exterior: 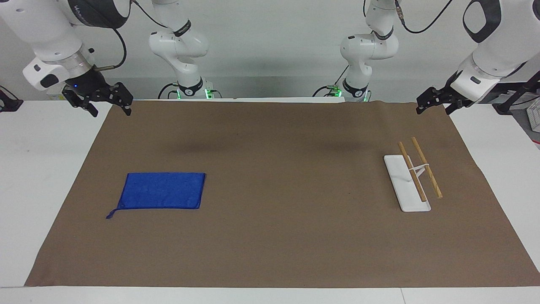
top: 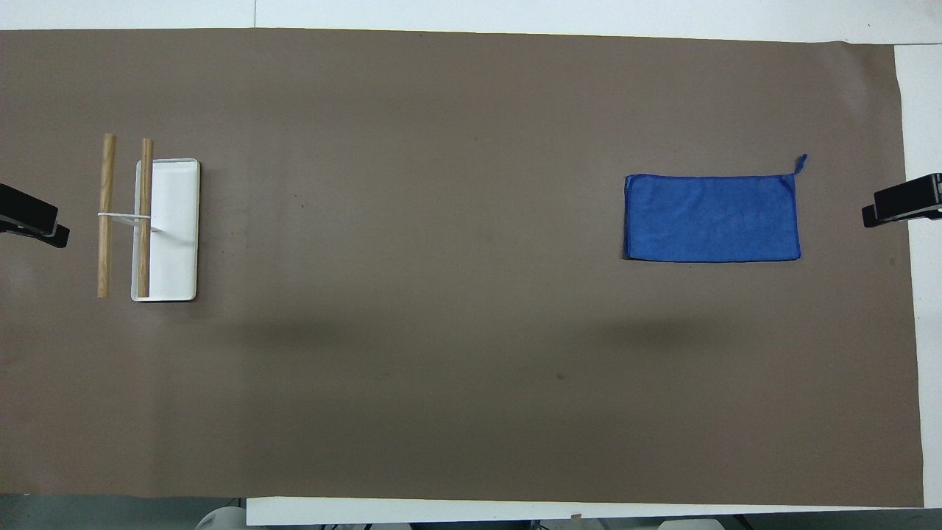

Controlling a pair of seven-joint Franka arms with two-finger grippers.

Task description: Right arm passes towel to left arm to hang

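Observation:
The blue towel (exterior: 162,191) lies flat on the brown mat (exterior: 270,245) toward the right arm's end of the table, its loop string (exterior: 110,214) at the corner farthest from the robots. It also shows in the overhead view (top: 712,218). My right gripper (exterior: 110,110), with its blue light, hangs open and empty in the air near the middle of the mat's edge at its own end, apart from the towel; it shows at the overhead view's edge (top: 894,206). My left gripper (exterior: 433,110) hangs open and empty near the middle of the mat's edge at its end (top: 44,224).
A white rack base (exterior: 407,185) with two wooden bars (exterior: 427,168) on a white stand sits on the mat toward the left arm's end; it shows in the overhead view (top: 168,228) too. The white table (exterior: 46,177) extends past the mat at both ends.

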